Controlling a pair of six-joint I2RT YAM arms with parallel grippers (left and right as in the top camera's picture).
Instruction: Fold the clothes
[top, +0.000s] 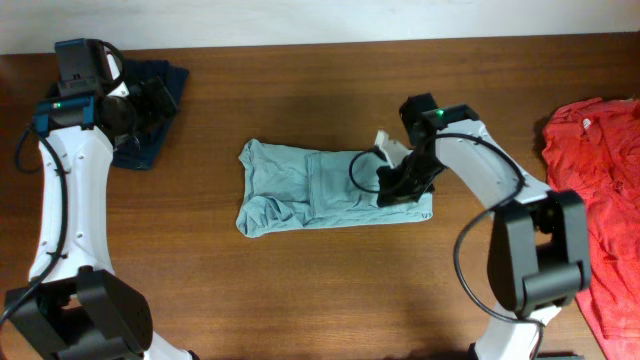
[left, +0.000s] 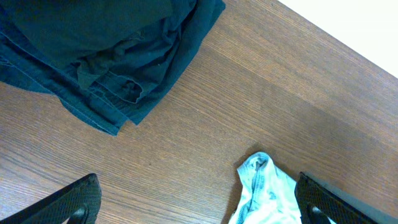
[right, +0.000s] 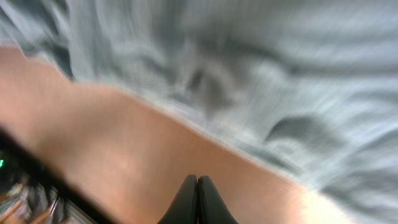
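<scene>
The T-shirt (top: 320, 190) lies in the middle of the table (top: 300, 290) in the overhead view. It is bunched into a rough band running left to right, with its left end rumpled. The right gripper (top: 400, 186) sits low over the band's right end, its arm reaching in from the lower right of the frame.

The right wrist view is badly blurred. There the 2 fingers (right: 188, 202) of the right gripper (right: 197, 186) are pressed together at the bottom centre. No cloth shows between them, though the blur makes this hard to judge. A strip of bare table (right: 124, 155) lies just past the tips, and the T-shirt (right: 249, 74) fills the upper part of the frame.

The left gripper (top: 150, 100) hangs in the upper left of the overhead view, above the navy garment (top: 150, 140), which is heaped near the table's far edge. In the left wrist view its 2 fingers (left: 74, 202) stand wide apart at the bottom corners, with the left gripper (left: 199, 211) holding nothing. The navy garment (left: 106, 56) fills that frame's upper left, and one end of the T-shirt (left: 264, 193) pokes in at the lower centre, well apart from it on the table (left: 280, 81).

The red shirt (top: 600, 200) is spread along the right edge of the overhead frame, apart from the T-shirt.
</scene>
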